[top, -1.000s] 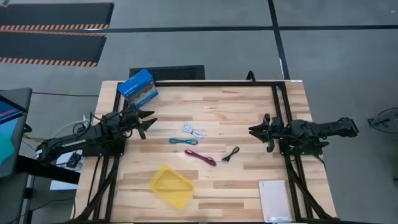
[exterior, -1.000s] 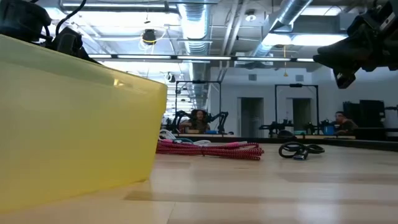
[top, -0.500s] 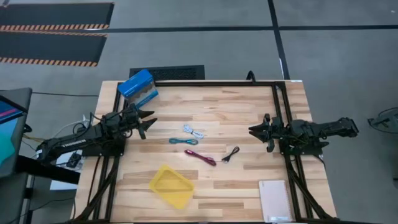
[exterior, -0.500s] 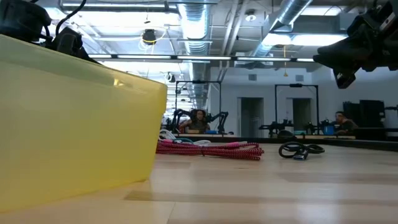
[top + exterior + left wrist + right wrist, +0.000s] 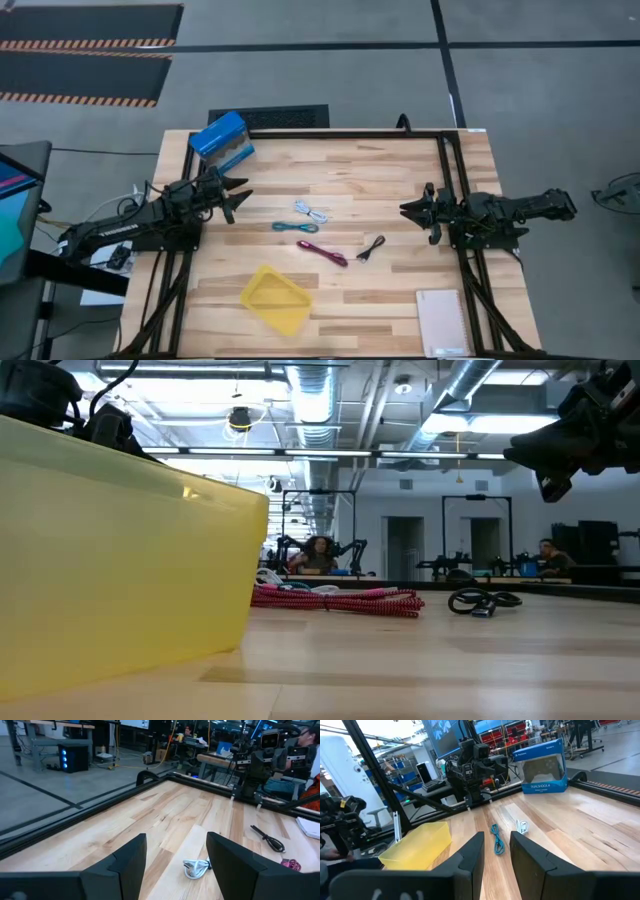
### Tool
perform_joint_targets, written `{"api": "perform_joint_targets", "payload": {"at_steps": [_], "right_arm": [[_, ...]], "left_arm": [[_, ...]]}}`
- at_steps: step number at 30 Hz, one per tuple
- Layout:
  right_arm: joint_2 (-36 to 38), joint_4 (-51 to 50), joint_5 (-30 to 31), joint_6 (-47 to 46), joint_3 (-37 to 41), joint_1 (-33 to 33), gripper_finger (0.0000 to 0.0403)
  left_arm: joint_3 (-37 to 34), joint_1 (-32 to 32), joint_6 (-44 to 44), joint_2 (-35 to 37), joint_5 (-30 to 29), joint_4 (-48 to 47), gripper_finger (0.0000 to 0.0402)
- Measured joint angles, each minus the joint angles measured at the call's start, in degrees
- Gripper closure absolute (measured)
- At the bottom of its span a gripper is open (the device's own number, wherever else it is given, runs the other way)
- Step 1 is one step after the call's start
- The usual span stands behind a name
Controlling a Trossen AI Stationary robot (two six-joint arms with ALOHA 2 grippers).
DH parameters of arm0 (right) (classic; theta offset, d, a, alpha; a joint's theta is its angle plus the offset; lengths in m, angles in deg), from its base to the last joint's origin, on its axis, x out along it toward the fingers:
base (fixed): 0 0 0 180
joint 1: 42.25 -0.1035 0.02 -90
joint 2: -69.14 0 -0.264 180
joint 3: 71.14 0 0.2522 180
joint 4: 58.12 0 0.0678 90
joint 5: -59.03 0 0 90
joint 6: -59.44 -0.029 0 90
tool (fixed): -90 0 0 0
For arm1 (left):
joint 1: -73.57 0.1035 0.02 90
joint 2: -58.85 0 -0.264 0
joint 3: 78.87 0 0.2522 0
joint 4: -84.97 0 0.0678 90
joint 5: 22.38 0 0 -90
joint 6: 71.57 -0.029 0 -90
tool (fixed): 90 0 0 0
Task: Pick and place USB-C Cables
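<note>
Four small cable bundles lie flat on the wooden table between the arms: white-blue (image 5: 311, 211), teal-green (image 5: 295, 227), magenta-red (image 5: 322, 252) and black (image 5: 371, 248). The left wrist view shows the white-blue cable (image 5: 197, 868), the black one (image 5: 267, 839) and a bit of magenta (image 5: 290, 865). My left gripper (image 5: 240, 194) hovers open at the table's left side, left of the cables. My right gripper (image 5: 408, 211) hovers open at the right side, facing them. Neither touches anything.
A flat yellow tray (image 5: 276, 298) sits near the table's near edge, left of centre, and fills the low view's left (image 5: 120, 560). A blue box (image 5: 221, 140) stands at the far left corner. A white pad (image 5: 441, 322) lies at the near right corner.
</note>
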Motion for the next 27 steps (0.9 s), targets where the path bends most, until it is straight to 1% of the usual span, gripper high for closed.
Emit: {"api": "perform_joint_targets", "payload": {"at_steps": [6, 10, 12, 14, 19, 27], "right_arm": [[0.0, 0.0, 0.0, 0.1, 0.0, 0.0, 0.0284], [0.0, 0.4, 1.6, 6.2, 0.0, 0.6, 0.0284], [0.0, 1.3, 2.3, 7.2, 0.1, 1.1, 0.0284], [0.0, 2.1, 2.1, 5.2, 0.1, 1.3, 0.0284], [0.0, 5.7, 2.0, -3.7, 0.3, 1.5, 0.0284], [0.0, 11.2, 2.2, -5.0, 0.1, 1.5, 0.0284]], "left_arm": [[0.0, 0.0, 0.0, 0.0, 0.0, 0.0, 0.0205], [0.0, 0.0, 0.0, 0.0, 0.0, 0.0, 0.0205], [0.0, 0.0, 0.0, 0.0, 0.0, 0.0, 0.0205], [0.0, 0.0, 0.0, 0.0, 0.0, 0.0, 0.0205], [0.0, 0.0, 0.0, 0.0, 0.0, 0.0, 0.0205], [0.0, 0.0, 1.5, 0.0, 1.1, -0.1, 0.0205]]}}
